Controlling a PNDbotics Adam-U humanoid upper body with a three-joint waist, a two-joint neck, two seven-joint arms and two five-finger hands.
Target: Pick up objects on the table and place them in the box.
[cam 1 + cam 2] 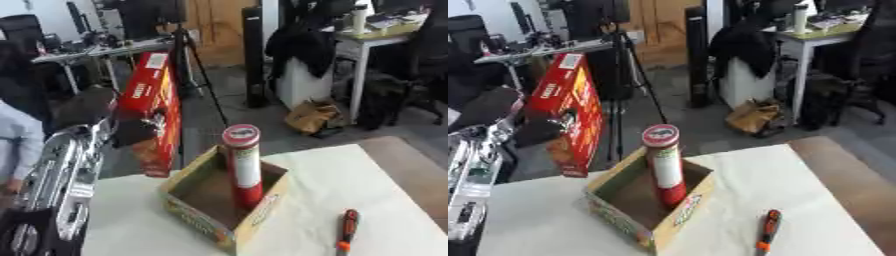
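Note:
An open cardboard box sits on the white table, slightly left of centre. A red tube can with a red-rimmed lid stands upright inside it. My left hand is raised above the table's far left edge, its dark fingers curled round the edge of a large red carton. The carton hangs upright in the air, behind and to the left of the box. An orange and black pen-like tool lies on the table, to the right of the box. My right hand shows in no view.
My silver and black left arm fills the left side over the table. Beyond the far edge are the floor, a tripod, desks and a brown bag. The table's right edge runs near a brown surface.

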